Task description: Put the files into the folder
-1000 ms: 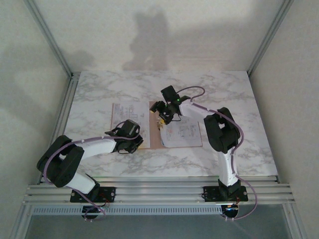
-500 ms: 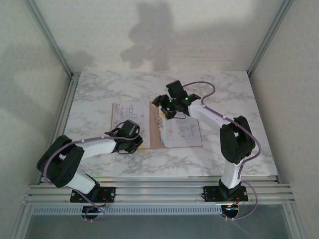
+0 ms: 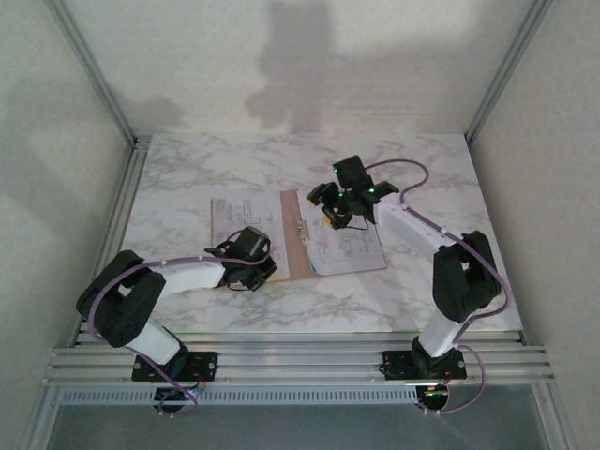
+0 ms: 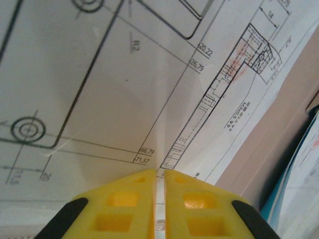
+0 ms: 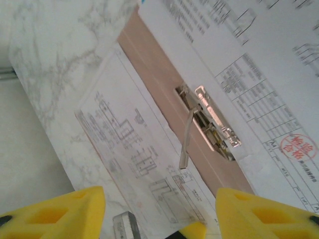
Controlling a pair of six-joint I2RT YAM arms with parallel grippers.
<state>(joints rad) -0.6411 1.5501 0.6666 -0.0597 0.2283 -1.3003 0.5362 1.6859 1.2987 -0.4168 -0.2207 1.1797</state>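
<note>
Folder (image 3: 296, 251) lies open, flat, mid marble table (image 3: 441, 178). White printed files (image 3: 354, 248) sit right of its metal clip (image 5: 212, 122); one drawing sheet (image 3: 234, 217) lies left. Bare tabletop all round. Left gripper (image 4: 159, 175): jaws closed, tips at the drawing sheet, grip unclear. Right gripper (image 5: 159, 195): wide, empty, above the clip.

Left arm: elbow folded, forearm low and extended forward. Left end effector (image 3: 262, 275): jaws closed. Right arm: stretched forward, wrist pitched down. Right end effector (image 3: 332, 212): fingers spread wide apart.
</note>
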